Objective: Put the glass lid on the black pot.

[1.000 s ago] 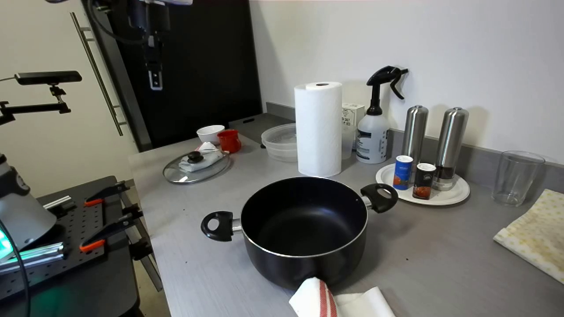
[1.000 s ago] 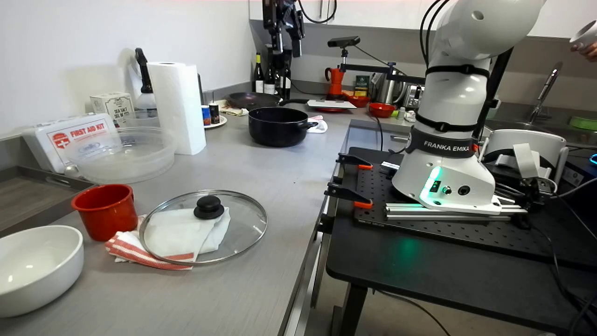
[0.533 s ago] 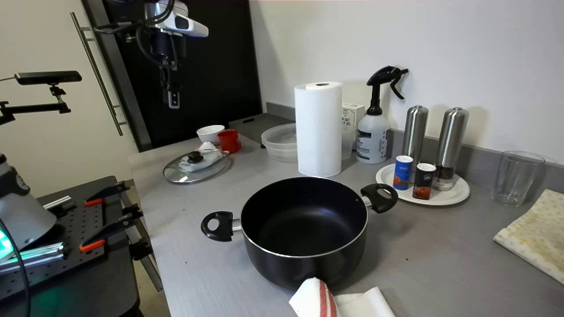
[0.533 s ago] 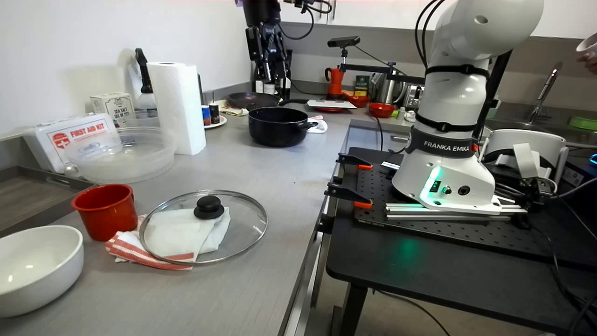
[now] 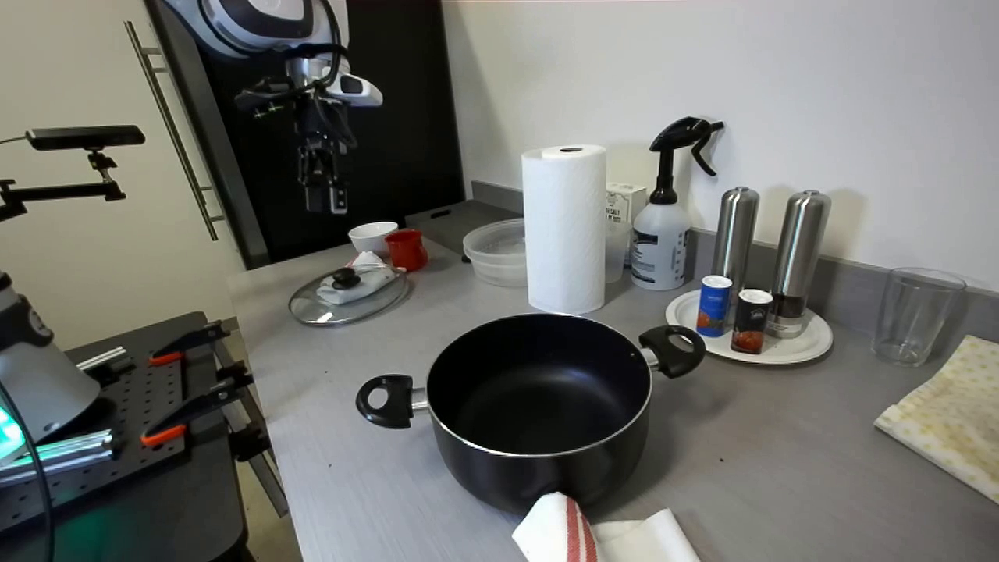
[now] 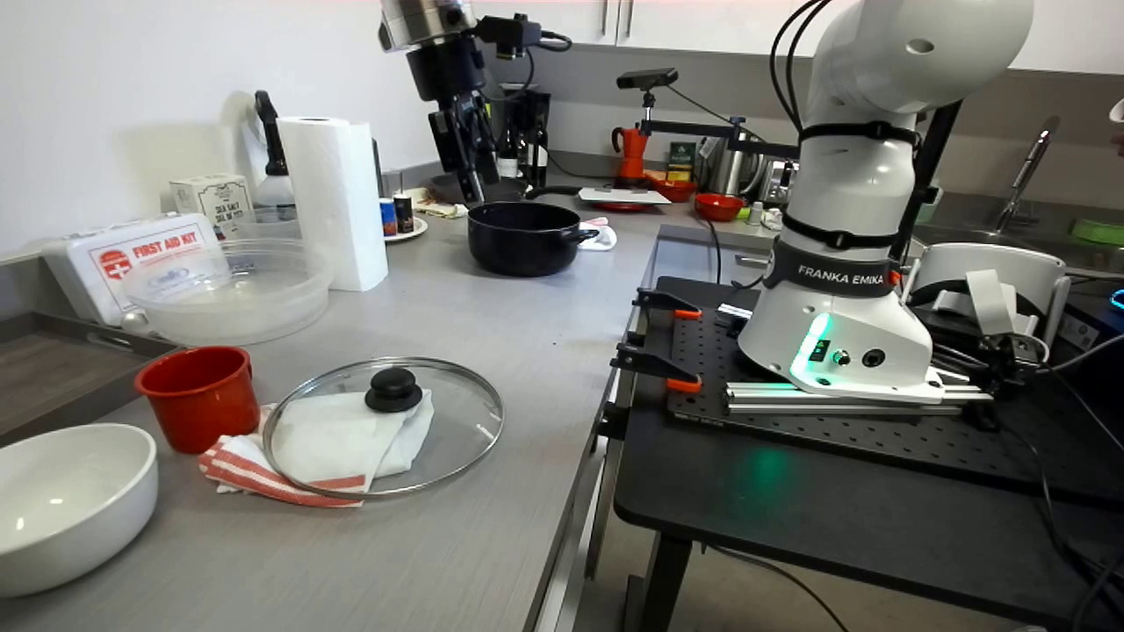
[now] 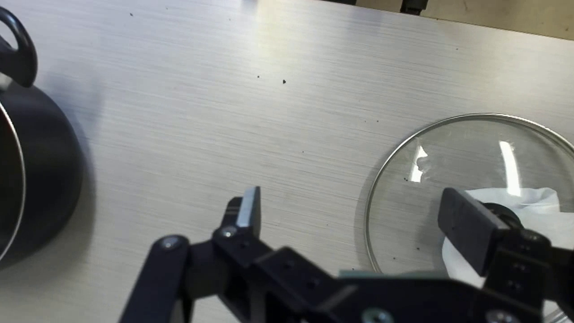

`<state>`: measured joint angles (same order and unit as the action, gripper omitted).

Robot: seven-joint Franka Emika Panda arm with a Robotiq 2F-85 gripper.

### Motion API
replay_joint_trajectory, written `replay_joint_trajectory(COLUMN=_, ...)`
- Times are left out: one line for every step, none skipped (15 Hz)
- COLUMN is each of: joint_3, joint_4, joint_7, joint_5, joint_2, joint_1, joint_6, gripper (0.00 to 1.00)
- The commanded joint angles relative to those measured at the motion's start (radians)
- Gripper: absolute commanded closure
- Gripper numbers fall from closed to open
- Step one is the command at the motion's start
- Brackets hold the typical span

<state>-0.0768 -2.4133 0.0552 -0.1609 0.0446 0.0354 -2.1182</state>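
The clear glass lid (image 5: 334, 314) with its black knob (image 6: 392, 390) rests on the counter, partly over a white cloth with red stripes (image 6: 263, 478). The wide black pot (image 5: 538, 478) stands uncovered on the same counter; only its side (image 7: 54, 166) and a handle show in the wrist view. My gripper (image 5: 326, 203) hangs in the air above the counter, well clear of both. Seen from the wrist, the gripper (image 7: 352, 195) has its fingers far apart with nothing between them. The right finger (image 7: 471, 229) partly covers the view of the knob and lid.
Near the lid are a red mug (image 6: 198, 399) and a white bowl (image 6: 70, 509). A paper towel roll (image 5: 563, 234), a clear plastic tub (image 5: 497, 261) and a spray bottle (image 5: 659, 242) line the wall. Another striped cloth (image 5: 574, 535) lies against the pot's base.
The arm has come lower; the gripper shifted down and right in an exterior view, down and left in another. Lid and pot stayed put, and the jaws kept their opening.
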Motion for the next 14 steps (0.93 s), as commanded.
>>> replay_joint_trajectory(joint_3=-0.020, joint_4=0.060, joint_7=0.005, joint_5=-0.074, joint_2=-0.110, joint_1=0.034, joint_6=-0.029, gripper=0.00)
replay_joint_trajectory(joint_3=-0.025, joint_4=0.071, joint_7=0.009, joint_5=-0.092, joint_2=-0.136, joint_1=0.044, joint_6=-0.037, gripper=0.00)
replay_joint_trajectory(joint_3=-0.027, joint_4=0.081, joint_7=-0.003, joint_5=-0.103, joint_2=-0.160, joint_1=0.053, joint_6=-0.043, gripper=0.00)
replay_joint_trajectory(joint_3=-0.030, joint_4=0.091, joint_7=0.004, joint_5=-0.121, joint_2=-0.185, joint_1=0.063, joint_6=-0.052, gripper=0.00)
replay_joint_trajectory(joint_3=-0.032, joint_4=0.102, joint_7=-0.002, joint_5=-0.131, joint_2=-0.209, joint_1=0.071, joint_6=-0.056, gripper=0.00)
replay_joint_trajectory(joint_3=-0.033, joint_4=0.113, joint_7=-0.011, joint_5=-0.140, joint_2=-0.233, joint_1=0.079, joint_6=-0.062, gripper=0.00)
replay_joint_trajectory(joint_3=-0.035, joint_4=0.123, joint_7=-0.016, joint_5=-0.150, joint_2=-0.258, joint_1=0.088, joint_6=-0.070, gripper=0.00)
replay_joint_trajectory(joint_3=-0.036, joint_4=0.133, joint_7=-0.022, joint_5=-0.158, joint_2=-0.279, joint_1=0.095, joint_6=-0.078, gripper=0.00)
replay_joint_trajectory(joint_3=-0.039, joint_4=0.143, joint_7=-0.033, joint_5=-0.160, joint_2=-0.301, joint_1=0.102, joint_6=-0.086, gripper=0.00)
replay_joint_trajectory(joint_3=-0.040, joint_4=0.150, joint_7=-0.040, joint_5=-0.167, joint_2=-0.321, joint_1=0.108, joint_6=-0.097, gripper=0.00)
replay_joint_trajectory(joint_3=-0.043, joint_4=0.159, joint_7=-0.052, joint_5=-0.170, joint_2=-0.341, joint_1=0.116, joint_6=-0.103, gripper=0.00)
replay_joint_trajectory(joint_3=-0.045, joint_4=0.165, joint_7=-0.068, joint_5=-0.173, joint_2=-0.359, joint_1=0.122, joint_6=-0.113, gripper=0.00)
replay_joint_trajectory(joint_3=-0.049, joint_4=0.170, joint_7=-0.090, joint_5=-0.174, joint_2=-0.375, joint_1=0.128, joint_6=-0.122, gripper=0.00)
replay_joint_trajectory(joint_3=-0.053, joint_4=0.174, joint_7=-0.107, joint_5=-0.178, joint_2=-0.389, joint_1=0.135, joint_6=-0.131, gripper=0.00)
